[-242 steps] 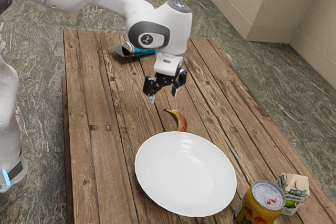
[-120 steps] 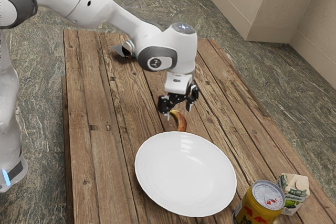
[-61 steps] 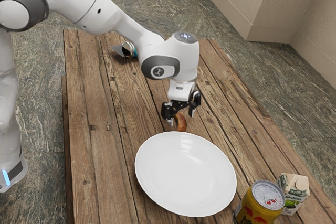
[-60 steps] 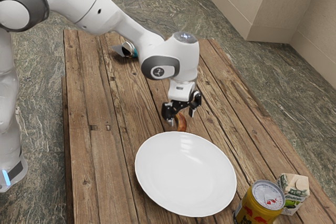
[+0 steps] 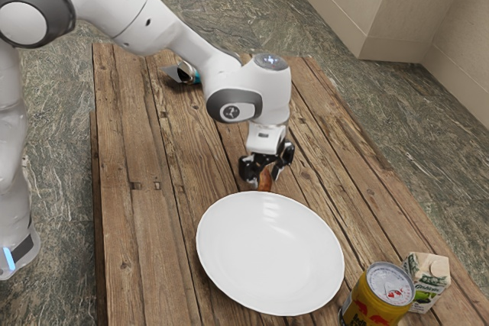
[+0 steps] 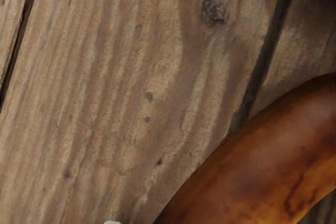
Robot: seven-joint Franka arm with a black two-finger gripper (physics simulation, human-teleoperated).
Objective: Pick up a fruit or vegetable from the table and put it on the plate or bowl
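Observation:
A brown-spotted banana lies on the wooden table, just beyond the far rim of a large white plate. My gripper is down at table level, open, with one black finger on each side of the banana. I cannot see either finger pressing on it. In the wrist view the banana lies close under the hand, curving across bare planks. A sliver of my gripper's white fingertip shows beside it.
A yellow tin can and a small milk carton stand at the table's near right corner. A silver and blue can lies on its side at the far end, behind the arm. Stone floor surrounds the table.
My hand has come down and toward the plate, from above the table to around the banana. The banana and plate have not moved.

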